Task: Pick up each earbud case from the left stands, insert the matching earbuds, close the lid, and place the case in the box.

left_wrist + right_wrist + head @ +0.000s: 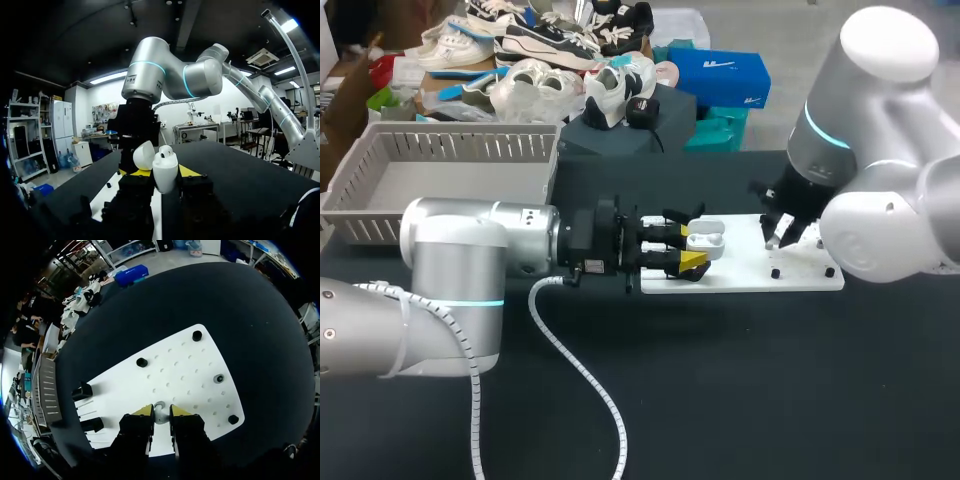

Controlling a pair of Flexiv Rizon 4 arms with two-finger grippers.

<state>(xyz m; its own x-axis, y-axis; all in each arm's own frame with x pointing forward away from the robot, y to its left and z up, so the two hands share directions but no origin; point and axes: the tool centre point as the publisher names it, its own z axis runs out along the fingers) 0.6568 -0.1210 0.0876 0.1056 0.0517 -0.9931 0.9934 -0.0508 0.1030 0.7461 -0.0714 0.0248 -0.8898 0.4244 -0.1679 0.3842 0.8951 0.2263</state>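
left tool (690, 246) pinching open earbud case (708, 240) | right tool (160, 410) at earbud (160, 416) on board (190, 370), grip unclear

Know both arms by their smooth, silver-grey, rounded shells. The left arm (450, 290) and the right arm (880, 150) each carry a glowing light-blue ring (825, 135) at a joint. The left tool (690, 248) and the right tool (161, 411) are black with yellow tips. A white ribbed cable (611, 412) runs from the left wrist.
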